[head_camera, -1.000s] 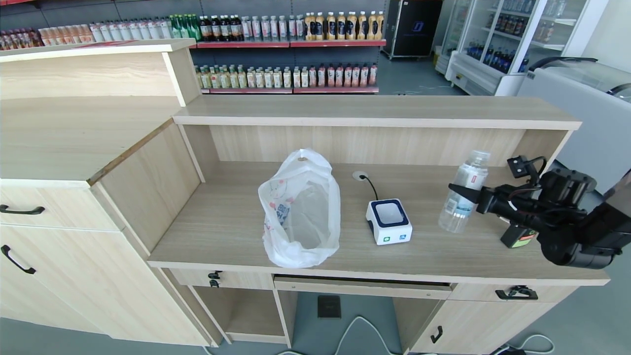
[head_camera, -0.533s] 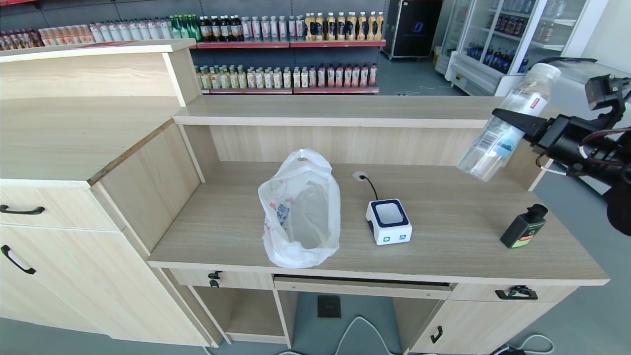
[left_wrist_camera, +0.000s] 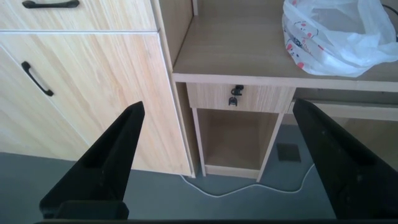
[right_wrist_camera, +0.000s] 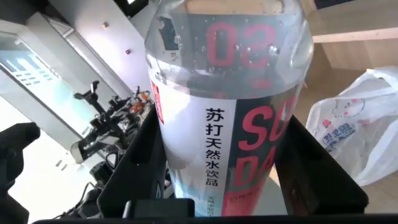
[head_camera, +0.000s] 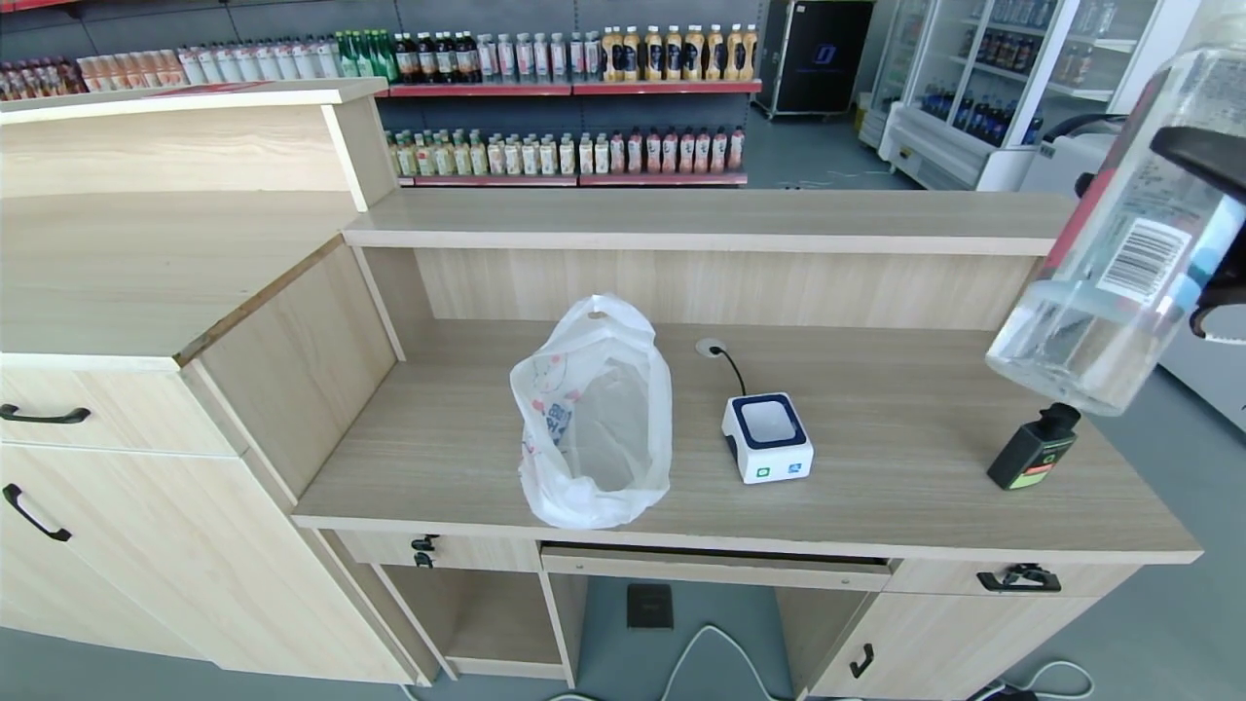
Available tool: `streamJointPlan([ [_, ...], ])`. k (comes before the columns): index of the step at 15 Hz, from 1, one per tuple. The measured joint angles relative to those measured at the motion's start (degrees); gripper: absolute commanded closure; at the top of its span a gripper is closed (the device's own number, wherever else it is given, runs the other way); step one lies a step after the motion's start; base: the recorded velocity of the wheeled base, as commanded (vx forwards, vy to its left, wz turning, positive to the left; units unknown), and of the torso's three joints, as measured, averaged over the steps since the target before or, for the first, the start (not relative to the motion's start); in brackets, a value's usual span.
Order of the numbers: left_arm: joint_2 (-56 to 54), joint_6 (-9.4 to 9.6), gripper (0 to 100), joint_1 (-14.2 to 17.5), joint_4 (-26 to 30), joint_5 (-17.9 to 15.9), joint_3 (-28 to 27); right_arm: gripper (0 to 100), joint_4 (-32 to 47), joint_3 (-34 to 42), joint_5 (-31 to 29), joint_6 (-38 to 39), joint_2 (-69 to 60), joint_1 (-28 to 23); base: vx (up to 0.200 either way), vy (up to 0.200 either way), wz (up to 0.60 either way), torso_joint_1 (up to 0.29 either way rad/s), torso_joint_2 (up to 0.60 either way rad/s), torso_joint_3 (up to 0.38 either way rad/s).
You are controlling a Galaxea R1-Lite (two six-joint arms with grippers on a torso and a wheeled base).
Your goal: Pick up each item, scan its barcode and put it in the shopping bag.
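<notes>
A clear plastic bottle (head_camera: 1124, 253) with a barcode label hangs tilted high at the right edge of the head view, close to the camera. My right gripper (head_camera: 1212, 234) is shut on it, and the right wrist view has the bottle (right_wrist_camera: 230, 106) held between the dark fingers. The white shopping bag (head_camera: 596, 414) stands open on the counter's left half, also seen from the left wrist (left_wrist_camera: 339, 34). The white scanner (head_camera: 767, 437) sits beside it at mid-counter. A small dark bottle (head_camera: 1034, 450) stands at the right end. My left gripper (left_wrist_camera: 217, 162) hangs open, low before the counter's left cabinet.
The wooden counter (head_camera: 876, 487) has a raised back ledge (head_camera: 730, 219) and a taller cabinet (head_camera: 146, 292) on the left. A cable (head_camera: 732, 368) runs from the scanner to a hole in the counter. Drink shelves line the far wall.
My right gripper lifted the clear bottle from beside the dark bottle on the counter, up and toward the camera, tilting it so the barcode faces the head view.
</notes>
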Motion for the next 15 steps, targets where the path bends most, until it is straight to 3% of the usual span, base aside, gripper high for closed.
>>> streamJointPlan([
  [5,0.0,0.0,0,0.0,0.0,0.0,0.0,100,0.1,4.2,4.0,2.0,-6.5,5.3,0.0,0.0,0.0,0.0,0.0,0.0],
  [15,0.0,0.0,0,0.0,0.0,0.0,0.0,100,-3.8,4.3,11.6,5.0,-9.3,12.1,0.0,0.0,0.0,0.0,0.0,0.0],
])
